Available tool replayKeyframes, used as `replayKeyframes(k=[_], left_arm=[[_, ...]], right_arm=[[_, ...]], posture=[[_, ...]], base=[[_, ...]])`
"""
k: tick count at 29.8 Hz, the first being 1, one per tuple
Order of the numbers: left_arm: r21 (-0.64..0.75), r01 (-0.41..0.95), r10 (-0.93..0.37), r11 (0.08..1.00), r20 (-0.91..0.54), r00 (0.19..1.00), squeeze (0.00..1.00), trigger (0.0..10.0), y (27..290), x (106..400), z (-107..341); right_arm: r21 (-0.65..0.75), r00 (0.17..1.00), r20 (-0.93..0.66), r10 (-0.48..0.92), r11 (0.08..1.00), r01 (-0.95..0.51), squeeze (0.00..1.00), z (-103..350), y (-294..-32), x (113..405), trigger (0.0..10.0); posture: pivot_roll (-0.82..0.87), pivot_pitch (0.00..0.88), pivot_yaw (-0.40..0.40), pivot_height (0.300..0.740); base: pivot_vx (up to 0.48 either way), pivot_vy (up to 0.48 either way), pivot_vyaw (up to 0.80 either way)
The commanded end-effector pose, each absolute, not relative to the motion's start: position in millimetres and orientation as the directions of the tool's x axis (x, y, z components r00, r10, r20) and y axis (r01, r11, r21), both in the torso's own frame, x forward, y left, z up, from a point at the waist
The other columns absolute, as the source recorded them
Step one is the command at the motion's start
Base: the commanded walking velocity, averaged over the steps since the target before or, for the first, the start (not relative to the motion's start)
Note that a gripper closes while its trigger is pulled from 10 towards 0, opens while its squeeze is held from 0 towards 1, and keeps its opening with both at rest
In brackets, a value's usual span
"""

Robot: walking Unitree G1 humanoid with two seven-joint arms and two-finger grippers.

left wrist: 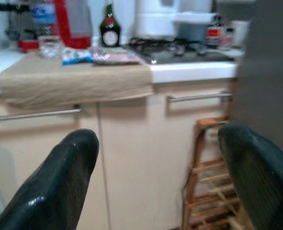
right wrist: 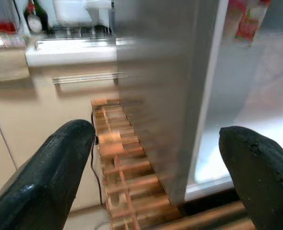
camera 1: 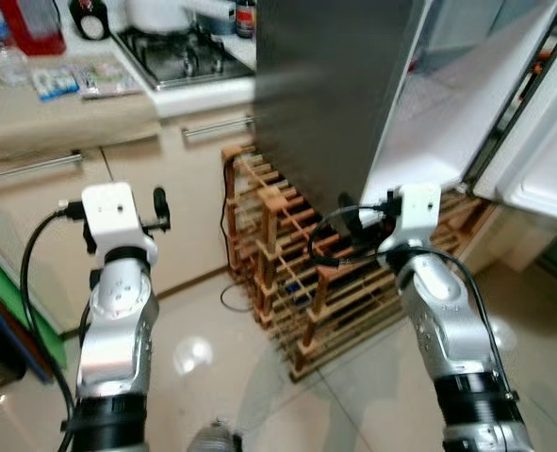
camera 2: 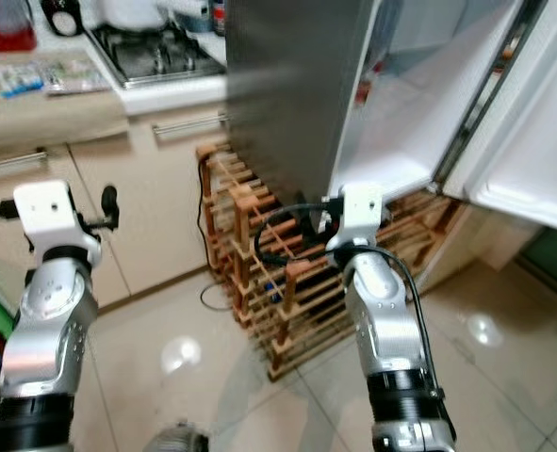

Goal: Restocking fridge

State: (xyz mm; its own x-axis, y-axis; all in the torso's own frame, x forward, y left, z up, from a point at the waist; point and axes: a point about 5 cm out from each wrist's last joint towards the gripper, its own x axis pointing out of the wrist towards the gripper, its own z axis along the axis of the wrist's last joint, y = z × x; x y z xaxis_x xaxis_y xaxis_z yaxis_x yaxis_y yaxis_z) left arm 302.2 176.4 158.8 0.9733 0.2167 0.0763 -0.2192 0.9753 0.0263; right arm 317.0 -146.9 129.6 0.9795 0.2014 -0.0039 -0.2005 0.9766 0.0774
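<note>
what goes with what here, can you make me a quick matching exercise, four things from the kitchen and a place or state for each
Things:
1. fridge door
2. wooden rack
3. gas hob
4. left gripper

Places or states:
a. set into the counter
b. on the floor against the fridge's grey side
c. swung open
d. open, holding nothing

Pairs: 1-c, 2-b, 3-a, 4-d

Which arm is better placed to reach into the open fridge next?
Probably the right. The right gripper, fingers open and empty, faces the open fridge. The left gripper, also open, faces the counter cabinets.
</note>
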Motion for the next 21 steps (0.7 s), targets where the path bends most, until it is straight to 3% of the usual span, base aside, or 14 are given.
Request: replayKeyframes(k=[1, 14, 17, 21], left_arm=[[0.024, -0.216, 0.213, 0.976, 0.079, 0.974, 0.0, 10.0, 176.9, 304.2, 158.8], [0.044, -0.152, 0.147, 0.987, 0.11, 0.983, 0.0, 10.0, 172.6, 304.3, 159.0], [0.134, -0.157, 0.148, 0.978, 0.076, 0.986, 0.0, 10.0, 196.7, 293.0, 140.7], [0.135, -0.166, 0.165, 0.977, 0.026, 0.986, 0.0, 10.0, 211.9, 275.4, 127.4]], right_arm=[[0.078, 0.976, 0.02, 0.217, 0.973, -0.218, 0.97, 135.4, -140.6, 319.8, 10.0], [0.07, 0.966, 0.026, 0.258, 0.963, -0.259, 0.98, 131.5, -139.0, 312.9, 10.0], [0.048, 0.971, 0.011, 0.239, 0.97, -0.24, 0.98, 125.8, -149.5, 307.9, 10.0], [0.034, 0.978, -0.021, 0.207, 0.978, -0.206, 0.98, 116.5, -161.4, 303.5, 10.0]], posture=[[-0.06, 0.0, -0.025, 0.74], [-0.07, 0.0, -0.022, 0.74], [-0.07, 0.0, -0.021, 0.74], [-0.06, 0.0, -0.024, 0.74]], base=[[0.0, 0.0, 0.54], [0.0, 0.0, 0.55], [0.0, 0.0, 0.55], [0.0, 0.0, 0.54]])
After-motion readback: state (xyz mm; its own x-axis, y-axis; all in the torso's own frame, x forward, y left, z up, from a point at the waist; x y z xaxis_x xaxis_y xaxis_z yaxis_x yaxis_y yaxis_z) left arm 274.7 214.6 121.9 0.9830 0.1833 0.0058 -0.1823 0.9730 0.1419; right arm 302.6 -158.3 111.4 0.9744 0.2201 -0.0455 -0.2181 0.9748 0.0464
